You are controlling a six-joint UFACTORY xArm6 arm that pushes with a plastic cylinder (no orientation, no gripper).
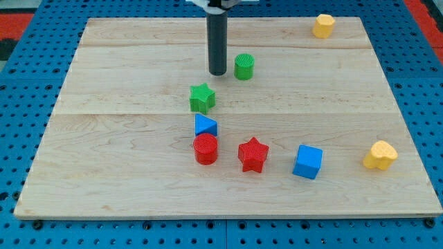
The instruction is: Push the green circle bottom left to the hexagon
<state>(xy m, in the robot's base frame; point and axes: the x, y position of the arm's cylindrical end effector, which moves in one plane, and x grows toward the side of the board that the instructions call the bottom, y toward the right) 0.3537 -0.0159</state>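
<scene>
The green circle (243, 66) stands on the wooden board near the view's top centre. The yellow hexagon (323, 25) sits at the view's top right, far to the right of and above the green circle. My tip (217, 72) is just left of the green circle, a small gap apart from it. The rod rises straight up out of the view's top.
A green star (202, 97) lies below my tip. Below it stand a blue triangle (205, 125), a red circle (205, 149), a red star (252, 154) and a blue cube (307, 162). A yellow heart (380, 155) sits at the right. The board (104, 138) lies on a blue pegboard.
</scene>
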